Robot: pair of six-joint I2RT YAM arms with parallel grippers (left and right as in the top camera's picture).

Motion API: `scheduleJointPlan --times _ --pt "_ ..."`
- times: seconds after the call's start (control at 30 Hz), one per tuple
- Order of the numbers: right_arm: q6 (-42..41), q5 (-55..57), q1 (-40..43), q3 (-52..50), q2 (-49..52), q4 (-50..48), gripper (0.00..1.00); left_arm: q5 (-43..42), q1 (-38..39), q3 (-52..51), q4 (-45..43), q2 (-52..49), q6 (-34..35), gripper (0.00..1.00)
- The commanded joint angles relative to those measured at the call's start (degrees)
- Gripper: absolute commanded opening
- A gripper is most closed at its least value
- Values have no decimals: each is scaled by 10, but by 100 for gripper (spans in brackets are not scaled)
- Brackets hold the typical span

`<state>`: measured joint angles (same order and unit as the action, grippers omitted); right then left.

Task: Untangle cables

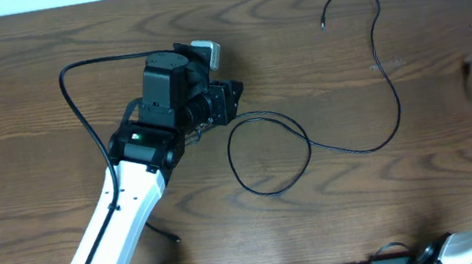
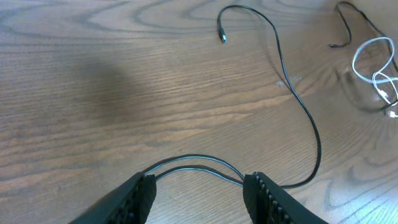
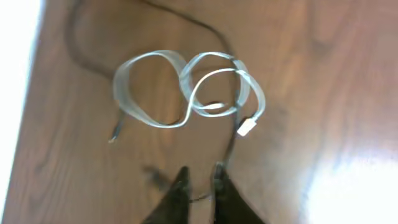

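Cables: loop at my left pincer, white tangle under my right

Black cable (image 1: 339, 71) lies across the middle of the surface (image 1: 16, 80), one plug end free near the far edge, the other part curled into a loop just beside my left pincer (image 2: 199, 186). That pincer stands apart, with two strands of the loop lying on the table well below its fingers; they do not touch. To do this well, I judge I should close on one strand only, then draw it slowly outward so the loop opens rather than tightens.

My right pincer (image 3: 198, 180) is nearly together, holding nothing I can make out, above the coiled white cable (image 3: 186, 87), which overlaps a second black cord (image 3: 233, 140). That crossing is the main snag ahead. The view there is blurred, so which cord lies on top is unclear.
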<state>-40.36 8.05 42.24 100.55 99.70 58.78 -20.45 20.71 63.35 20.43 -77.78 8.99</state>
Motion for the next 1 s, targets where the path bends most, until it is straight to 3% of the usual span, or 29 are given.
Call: scheduleJointPlan --times 0.0,0.13,0.2,0.37,0.53,0.83,0.97 --pt "8 -57 38 -5 15 19 37 5 -2 3 1 9 -3 51" --pt "58 -102 45 -5 22 53 86 5 -2 3 1 9 -3 51" --pt "64 -102 33 -6 23 83 98 5 -2 3 1 9 -3 51" --pt "69 -112 -16 -6 23 159 99 5 -2 3 1 9 -3 51" --pt "153 -146 -105 -16 23 187 99 6 -2 3 1 9 5 53" --pt "304 -153 -329 -38 26 165 99 134 -40 3 34 9 145 54" --pt "364 -153 -438 -45 30 163 99 140 -87 3 68 9 180 54"
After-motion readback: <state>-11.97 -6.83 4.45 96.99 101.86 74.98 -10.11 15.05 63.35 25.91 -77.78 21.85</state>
